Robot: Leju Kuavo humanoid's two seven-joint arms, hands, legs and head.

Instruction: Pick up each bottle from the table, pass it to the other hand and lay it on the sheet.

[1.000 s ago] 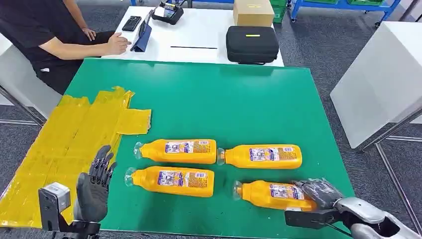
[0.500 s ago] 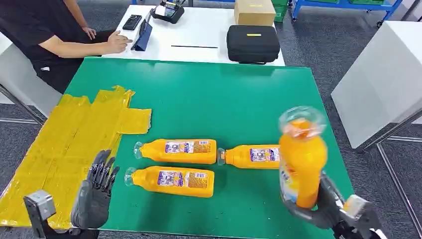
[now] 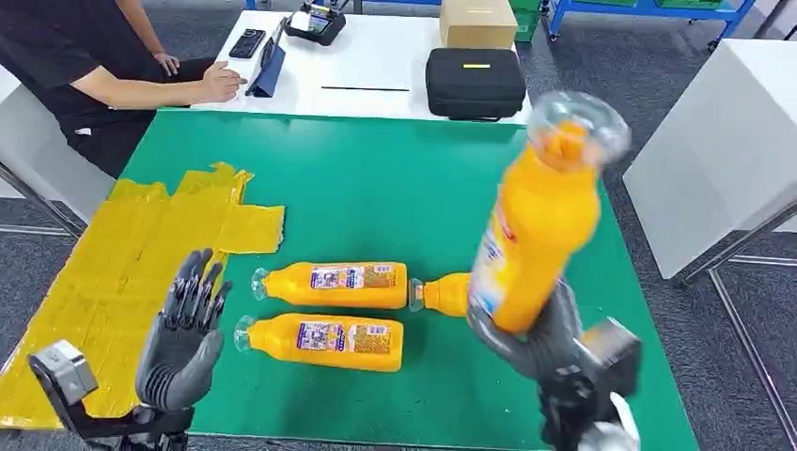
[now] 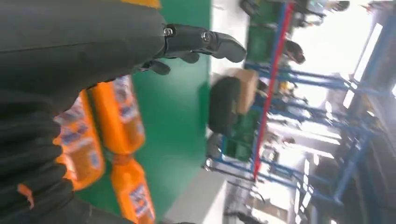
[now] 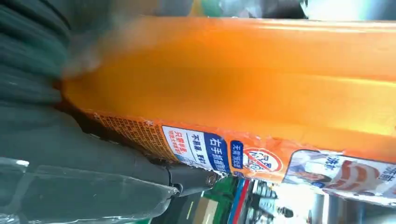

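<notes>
This looks like a robotics lab or test hall. A green worktop [image 3: 395, 178] stands on grey carpet beside white tables, one carrying a black case [image 3: 476, 83], a cardboard box [image 3: 477, 23], a tablet [image 3: 271, 68] and a handheld controller [image 3: 317, 23]. Blue metal racks [image 4: 280, 140] with green crates line the back, and a person [image 3: 85, 66] sits alongside.

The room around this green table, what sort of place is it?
Probably a robotics lab or workshop: a person works at a white desk holding a controller and black case, with blue shelving behind.
</notes>
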